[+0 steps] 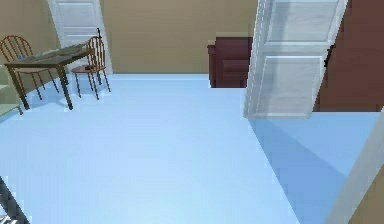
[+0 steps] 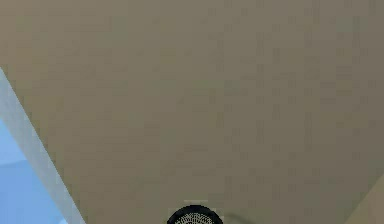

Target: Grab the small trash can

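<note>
A dark rounded part (image 2: 193, 215) with a fine mesh face is seen at the bottom edge of the arm side view, near the middle. Its function cannot be determined.

Floor (image 1: 150, 150): pale blue, smooth, faint sheen, no grain or tile lines. Back wall (image 1: 160, 30): tan, flat matt paint look. Table (image 1: 48, 58): dark wood, dull top. Left chair (image 1: 16, 52) and right chair (image 1: 93, 55): warm brown wood, smooth curved backs. Far door (image 1: 75, 18) and near door (image 1: 295, 60): white painted panels, smooth, soft satin. Cabinet (image 1: 230, 60): dark red-brown wood, matt. Arm side view: side wall (image 2: 200, 90) beige, plain, matt, smooth. Round dark thing (image 2: 193, 216) at the bottom edge: fine mesh-like face, black rim.
</note>
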Motion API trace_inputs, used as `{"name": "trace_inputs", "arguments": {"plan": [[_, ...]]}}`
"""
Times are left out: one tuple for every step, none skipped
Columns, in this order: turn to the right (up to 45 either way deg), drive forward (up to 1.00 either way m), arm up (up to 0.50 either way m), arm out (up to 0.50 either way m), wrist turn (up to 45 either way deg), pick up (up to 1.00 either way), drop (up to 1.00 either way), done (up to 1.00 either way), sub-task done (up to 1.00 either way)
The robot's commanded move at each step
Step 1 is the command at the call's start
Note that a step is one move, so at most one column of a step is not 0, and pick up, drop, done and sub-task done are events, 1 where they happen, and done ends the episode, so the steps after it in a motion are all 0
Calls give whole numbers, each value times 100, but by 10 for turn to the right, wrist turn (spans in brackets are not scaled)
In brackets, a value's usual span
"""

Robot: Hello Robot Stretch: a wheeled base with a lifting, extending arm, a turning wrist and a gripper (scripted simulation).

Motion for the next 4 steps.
{"name": "trace_inputs", "arguments": {"plan": [[0, 0, 0, 0, 450, 0, 0, 0, 0], [0, 0, 0, 0, 450, 0, 0, 0, 0], [0, 0, 0, 0, 90, 0, 0, 0, 0], [0, 0, 0, 2, 0, 0, 0, 0, 0]]}}
